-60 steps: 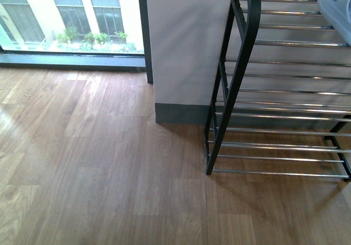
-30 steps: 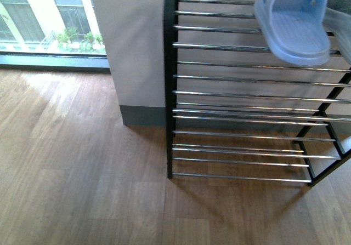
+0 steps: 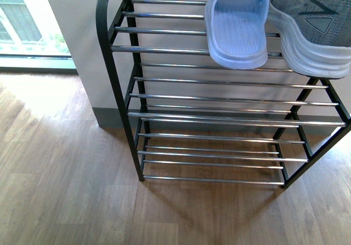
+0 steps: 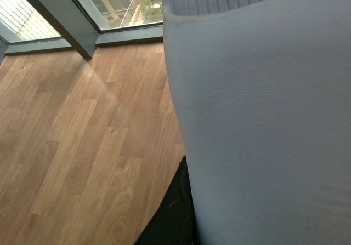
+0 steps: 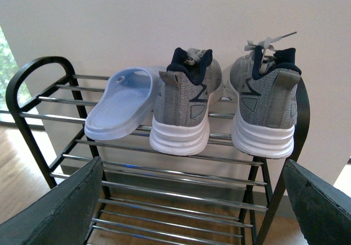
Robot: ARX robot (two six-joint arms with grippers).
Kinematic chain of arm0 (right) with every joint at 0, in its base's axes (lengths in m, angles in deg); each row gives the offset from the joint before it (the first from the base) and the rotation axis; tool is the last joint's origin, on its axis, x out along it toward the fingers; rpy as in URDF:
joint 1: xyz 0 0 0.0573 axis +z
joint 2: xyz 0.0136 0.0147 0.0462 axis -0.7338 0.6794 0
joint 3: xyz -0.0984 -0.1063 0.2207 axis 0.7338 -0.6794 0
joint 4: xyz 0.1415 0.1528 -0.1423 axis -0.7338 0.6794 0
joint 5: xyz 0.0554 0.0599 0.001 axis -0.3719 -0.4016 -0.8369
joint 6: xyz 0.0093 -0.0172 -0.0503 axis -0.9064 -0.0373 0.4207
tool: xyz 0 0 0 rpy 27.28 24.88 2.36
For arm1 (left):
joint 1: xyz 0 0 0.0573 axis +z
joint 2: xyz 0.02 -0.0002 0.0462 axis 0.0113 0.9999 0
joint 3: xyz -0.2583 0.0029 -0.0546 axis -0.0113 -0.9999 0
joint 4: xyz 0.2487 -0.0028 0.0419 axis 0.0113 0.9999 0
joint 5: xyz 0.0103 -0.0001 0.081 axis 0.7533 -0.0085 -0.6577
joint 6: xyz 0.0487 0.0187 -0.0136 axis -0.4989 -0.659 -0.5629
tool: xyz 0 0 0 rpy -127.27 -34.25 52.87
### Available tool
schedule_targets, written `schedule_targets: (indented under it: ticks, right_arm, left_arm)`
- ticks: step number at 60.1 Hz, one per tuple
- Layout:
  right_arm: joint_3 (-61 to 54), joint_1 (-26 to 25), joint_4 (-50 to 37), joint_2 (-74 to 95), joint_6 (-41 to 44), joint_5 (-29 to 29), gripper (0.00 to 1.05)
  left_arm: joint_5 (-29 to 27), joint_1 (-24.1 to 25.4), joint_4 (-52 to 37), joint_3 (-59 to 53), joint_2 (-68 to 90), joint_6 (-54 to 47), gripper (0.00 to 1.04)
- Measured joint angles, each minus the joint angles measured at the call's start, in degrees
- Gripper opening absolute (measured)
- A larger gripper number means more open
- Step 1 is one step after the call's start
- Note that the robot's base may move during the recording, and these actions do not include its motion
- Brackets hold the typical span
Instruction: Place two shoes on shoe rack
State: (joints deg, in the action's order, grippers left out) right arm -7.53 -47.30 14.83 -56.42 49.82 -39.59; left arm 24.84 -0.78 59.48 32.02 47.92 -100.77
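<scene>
Shoe rack [image 5: 164, 163], top tier, left to right: one pale blue slide sandal [image 5: 122, 109]; two grey knit sneakers [image 5: 184, 105], heels outward; three items counted. Left wrist view is filled by a second pale blue slide [image 4: 263, 119] against the camera; left jaws are shut on it; right gripper [image 5: 189, 212] fingers stand apart, holding nothing.
</scene>
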Motion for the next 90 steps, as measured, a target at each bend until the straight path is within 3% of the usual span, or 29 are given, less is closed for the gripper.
schedule_targets:
  ticks: [7, 14, 27, 58, 75, 90]
  right_arm:
    - [0.0, 0.0, 0.0, 0.0, 0.0, 0.0, 0.95]
    - [0.0, 0.0, 0.0, 0.0, 0.0, 0.0, 0.95]
    - [0.0, 0.0, 0.0, 0.0, 0.0, 0.0, 0.95]
    - [0.0, 0.0, 0.0, 0.0, 0.0, -0.02, 0.95]
    - [0.0, 0.0, 0.0, 0.0, 0.0, -0.02, 0.95]
    - [0.0, 0.0, 0.0, 0.0, 0.02, -0.02, 0.95]
  left_arm:
    - [0.9, 0.15, -0.92, -0.22, -0.11, 1.11, 0.02]
    - [5.16, -2.14, -11.54, 0.28, 3.63, 9.55, 0.02]
    - [8.48, -7.69, -13.92, 15.61, 24.02, 13.62, 0.02]
    - [10.4, -20.5, -2.49, 55.95, 63.21, 11.91, 0.02]
    - [7.76, -22.47, 2.95, 70.62, 75.84, 12.66, 0.02]
    - [5.9, -22.62, 6.21, 76.67, 82.44, 13.22, 0.02]
